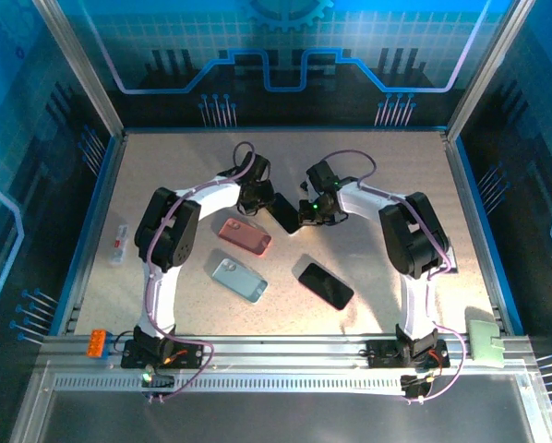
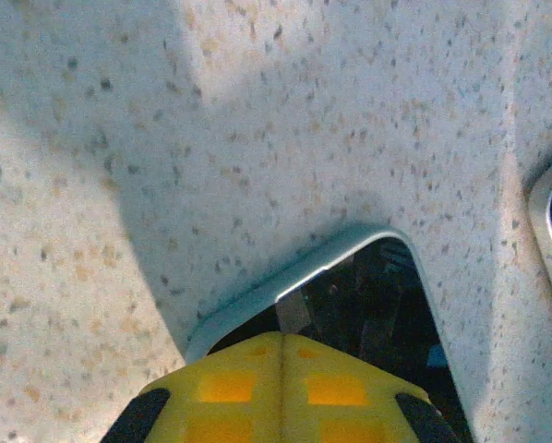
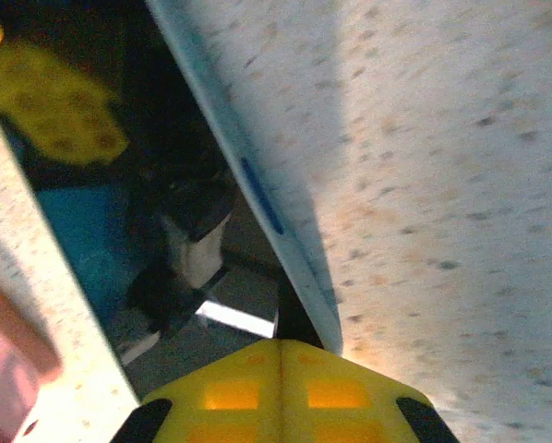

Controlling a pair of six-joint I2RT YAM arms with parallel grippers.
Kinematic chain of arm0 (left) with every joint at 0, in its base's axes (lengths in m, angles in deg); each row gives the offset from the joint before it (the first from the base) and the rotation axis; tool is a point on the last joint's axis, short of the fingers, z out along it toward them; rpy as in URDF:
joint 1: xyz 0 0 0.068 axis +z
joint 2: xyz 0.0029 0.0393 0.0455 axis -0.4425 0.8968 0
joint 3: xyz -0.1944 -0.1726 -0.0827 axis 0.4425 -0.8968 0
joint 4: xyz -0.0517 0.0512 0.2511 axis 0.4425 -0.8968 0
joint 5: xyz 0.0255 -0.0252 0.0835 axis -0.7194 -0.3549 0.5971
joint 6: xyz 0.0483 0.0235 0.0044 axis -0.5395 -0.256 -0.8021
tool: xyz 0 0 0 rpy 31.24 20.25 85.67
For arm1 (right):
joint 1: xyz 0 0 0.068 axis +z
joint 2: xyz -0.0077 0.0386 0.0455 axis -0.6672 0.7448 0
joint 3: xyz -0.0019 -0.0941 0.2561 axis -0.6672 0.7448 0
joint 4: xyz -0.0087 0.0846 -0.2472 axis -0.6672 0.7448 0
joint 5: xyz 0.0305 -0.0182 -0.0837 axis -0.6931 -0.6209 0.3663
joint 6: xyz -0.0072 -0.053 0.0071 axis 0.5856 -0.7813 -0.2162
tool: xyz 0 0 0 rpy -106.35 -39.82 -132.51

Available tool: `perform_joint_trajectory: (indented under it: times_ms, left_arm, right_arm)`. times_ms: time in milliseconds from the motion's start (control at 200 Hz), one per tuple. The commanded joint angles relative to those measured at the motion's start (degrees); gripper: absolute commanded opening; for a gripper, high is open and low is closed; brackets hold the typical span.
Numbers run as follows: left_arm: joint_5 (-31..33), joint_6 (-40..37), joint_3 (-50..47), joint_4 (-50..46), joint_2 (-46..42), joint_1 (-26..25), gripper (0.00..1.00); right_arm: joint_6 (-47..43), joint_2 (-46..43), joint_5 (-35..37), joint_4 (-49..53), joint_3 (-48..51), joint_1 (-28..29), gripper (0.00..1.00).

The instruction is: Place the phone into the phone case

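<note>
- Top external view: a dark phone (image 1: 282,214) lies flat on the speckled worktop (image 1: 396,175), towards the far middle, between the two arms' tips.
- The left gripper (image 1: 258,197) reaches the phone's left end and the right gripper (image 1: 315,209) its right end; both sit low at the phone.
- Left wrist view: the left gripper's (image 2: 281,355) yellow jaws are pressed together with no gap, their tips at a rounded, silver-edged corner of the phone (image 2: 368,286).
- Right wrist view: the right gripper's (image 3: 281,360) jaws are likewise together, their tips against the phone's pale side edge (image 3: 258,189), which carries a slim button. Whether either tip rests on the phone or just beside it, I cannot tell.
- A pink case (image 1: 246,236) lies just near and left of the phone, not touching it as far as shows.
- A light blue case (image 1: 238,279) lies nearer still.
- A second phone (image 1: 325,285), dark and flat, lies to the right of the blue case, apart from it.
</note>
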Motion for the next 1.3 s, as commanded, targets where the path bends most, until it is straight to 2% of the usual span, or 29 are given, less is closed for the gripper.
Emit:
perform_joint_trajectory:
  times_ms: [0,200,385,690,981,1296]
  left_arm:
    - [3.3,-2.7,2.3,-5.0,3.5,2.4,0.00]
    - [0.6,-5.5,3.4,-1.6,2.1,3.1,0.00]
    - [-1.4,-4.9,-5.2,8.9,-7.4,3.1,0.00]
    - [-3.1,-0.1,-16.0,10.1,-16.1,3.0,0.00]
    - [-2.6,3.8,-26.9,13.7,-21.6,2.6,0.00]
    - [-1.8,3.9,-30.4,12.9,-25.1,2.6,0.00]
  right_arm:
    - [-0.2,3.9,-8.4,8.6,1.4,1.4,0.00]
    - [-0.3,1.5,-11.6,3.9,1.5,1.4,0.00]
    - [-0.5,-4.5,-14.3,0.9,4.9,1.5,0.00]
    - [-0.6,-9.5,-15.9,-1.9,12.2,3.4,0.00]
    - [0.6,-7.4,-16.6,-5.3,12.7,5.3,0.00]
    - [1.3,-1.0,-15.7,-6.7,6.8,5.8,0.00]
